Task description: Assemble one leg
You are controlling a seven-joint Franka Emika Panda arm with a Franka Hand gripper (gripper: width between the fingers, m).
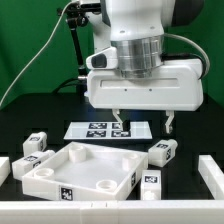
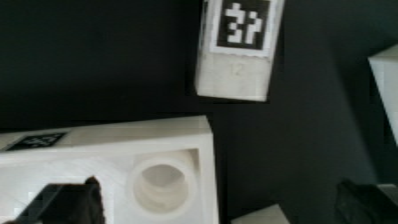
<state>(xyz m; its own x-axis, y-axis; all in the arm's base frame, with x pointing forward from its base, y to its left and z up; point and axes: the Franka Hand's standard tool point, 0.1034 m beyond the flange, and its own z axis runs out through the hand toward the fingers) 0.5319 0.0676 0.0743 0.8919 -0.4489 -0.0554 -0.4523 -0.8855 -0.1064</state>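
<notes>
My gripper hangs open and empty above the far right corner of the large white square panel, with both fingers clear of everything. Small white tagged legs lie on the black table: two by the panel's left side and two by its right side. In the wrist view one leg lies flat with its tag up, beyond the panel's corner and its round hole. The gripper shows two dark fingertips wide apart.
The marker board lies behind the panel, farther back than the gripper. White rail blocks stand at the front right and front left. A white edge shows at the border of the wrist view.
</notes>
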